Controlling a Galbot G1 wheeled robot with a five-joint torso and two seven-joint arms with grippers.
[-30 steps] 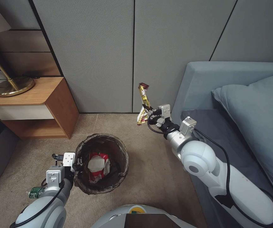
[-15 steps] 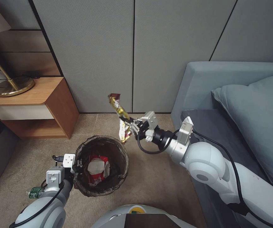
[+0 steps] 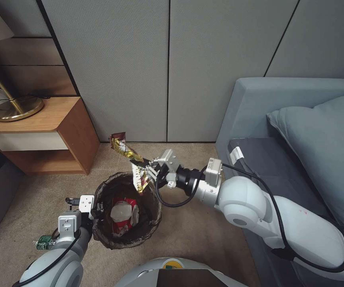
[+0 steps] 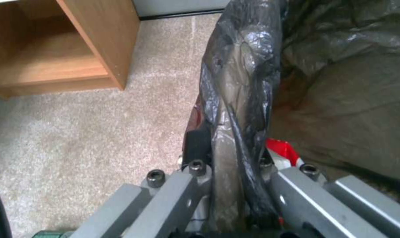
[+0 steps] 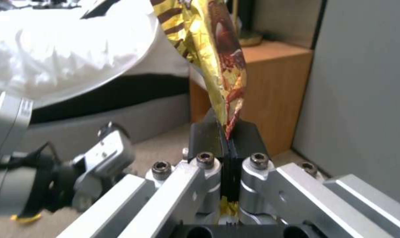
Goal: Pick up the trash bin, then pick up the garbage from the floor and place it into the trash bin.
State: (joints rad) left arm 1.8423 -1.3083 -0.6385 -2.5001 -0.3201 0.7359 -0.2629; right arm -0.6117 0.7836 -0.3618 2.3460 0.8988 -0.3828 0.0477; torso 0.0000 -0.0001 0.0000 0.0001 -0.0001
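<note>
The trash bin [image 3: 154,223], round with a dark bag liner, sits low in front of me, and a red-and-white packet [image 3: 123,211] lies inside it. My left gripper [image 3: 96,209] is shut on its near-left rim; the left wrist view shows the liner-covered rim [image 4: 235,109] pinched in the left gripper [image 4: 228,158]. My right gripper [image 3: 150,170] hovers over the bin's far rim, shut on a gold foil wrapper [image 3: 124,148] whose lower end hangs above the opening. In the right wrist view the wrapper [image 5: 217,59] stands clamped in the right gripper [image 5: 226,138]. A green-labelled bottle [image 3: 44,242] lies on the carpet by my left arm.
A wooden nightstand [image 3: 48,131] with a brass lamp base [image 3: 16,107] stands at the left against the grey wall panels. A blue sofa [image 3: 299,131] with a cushion takes up the right side. Bare carpet runs between them around the bin.
My right arm has swung left and slightly up with the gold wrapper, from near the sofa to over the bin's far rim. The left gripper and bin have stayed put.
</note>
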